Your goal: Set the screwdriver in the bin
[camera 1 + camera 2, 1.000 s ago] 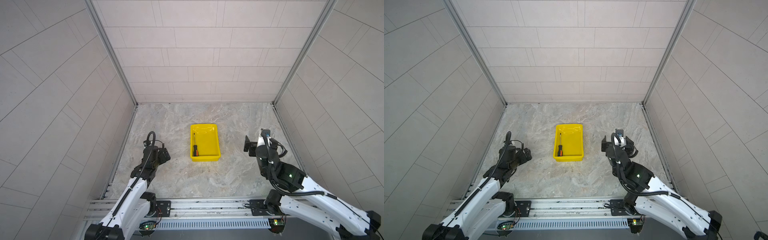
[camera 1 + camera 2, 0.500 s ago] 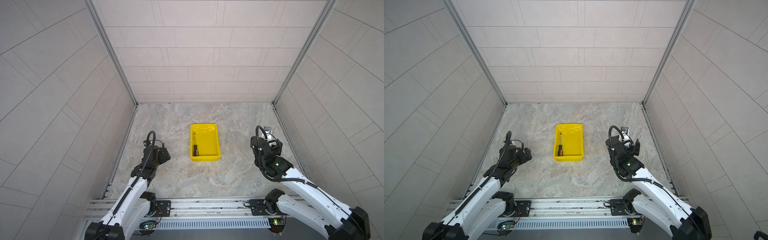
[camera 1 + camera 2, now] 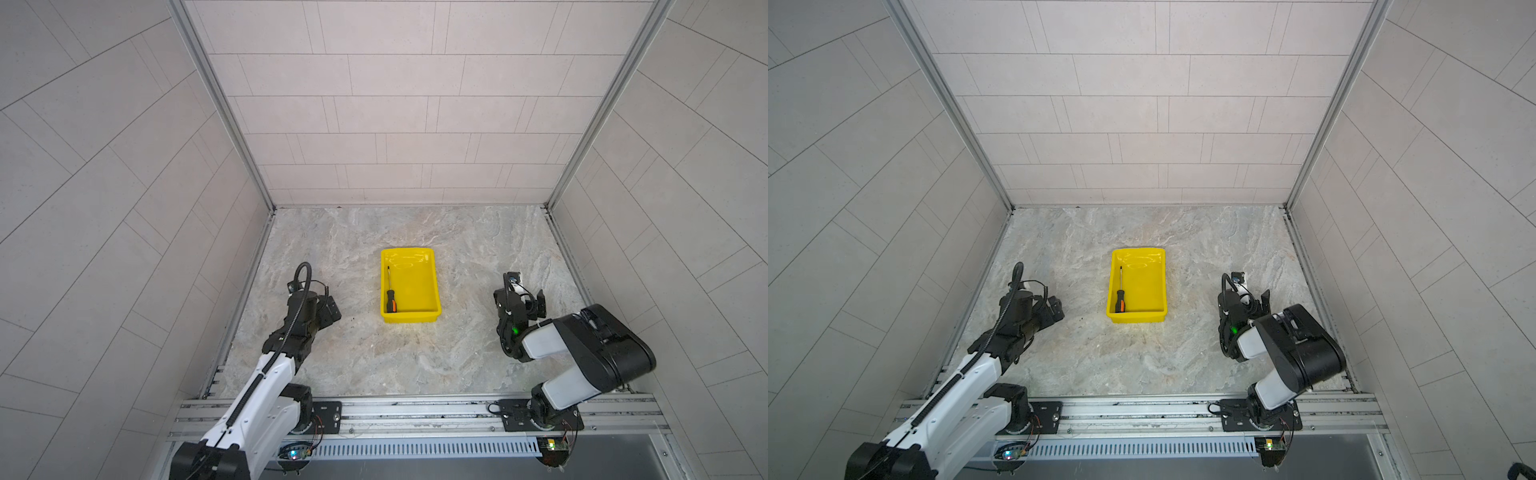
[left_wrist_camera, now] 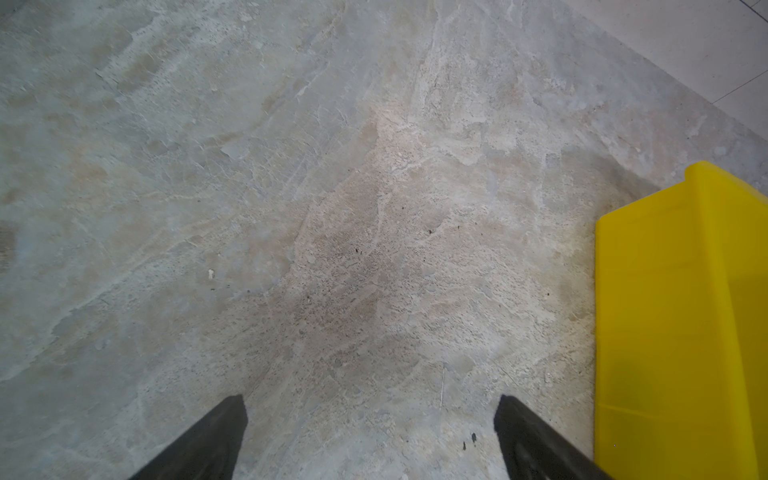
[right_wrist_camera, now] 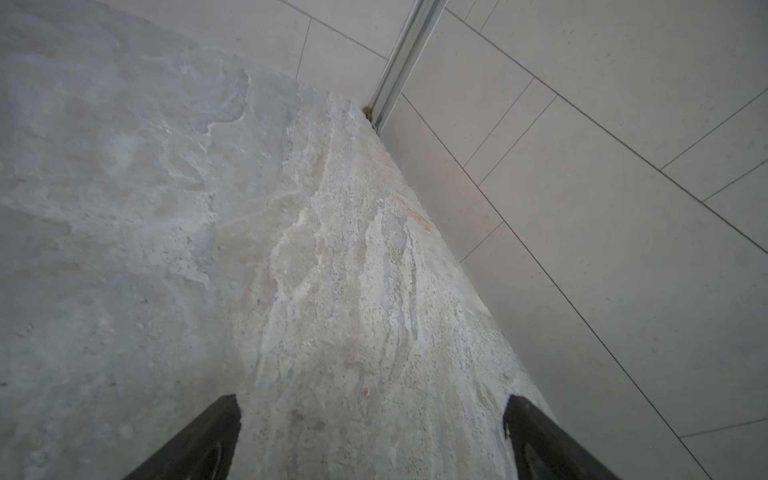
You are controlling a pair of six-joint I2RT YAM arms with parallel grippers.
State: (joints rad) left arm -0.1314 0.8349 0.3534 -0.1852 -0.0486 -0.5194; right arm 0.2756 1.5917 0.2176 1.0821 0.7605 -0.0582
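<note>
**A:** Where is the screwdriver [image 3: 390, 293] lying?

**B:** It is lying flat inside the yellow bin [image 3: 409, 319], along the bin's left wall in both top views. Its orange-capped handle is pointing toward the front rail [image 3: 415, 409] and its shaft tip toward the back. I am judging the placing as done.

**A:** So nothing is gripping it?

**B:** Nothing. The left jaws are standing spread over bare tabletop [image 3: 374, 357] near the bin's outer wall, with nothing between them. The right jaws are also standing wide apart and empty, facing the far right corner, well apart from the bin.

**A:** Why are the arms sitting out there?

**B:** The left arm [image 3: 286, 345] and right arm [image 3: 582, 353] are resting folded low on either side. I am reading that as parked clear, leaving the bin unobstructed.

**A:** And the surroundings?

**B:** The tabletop is showing a mottled grey-beige stone pattern with a few dark specks. Pale tiled walls [image 3: 395, 124] are enclosing three sides, and aluminium posts [image 3: 220, 104] are running up the back corners. The rail is carrying both arm bases.
</note>
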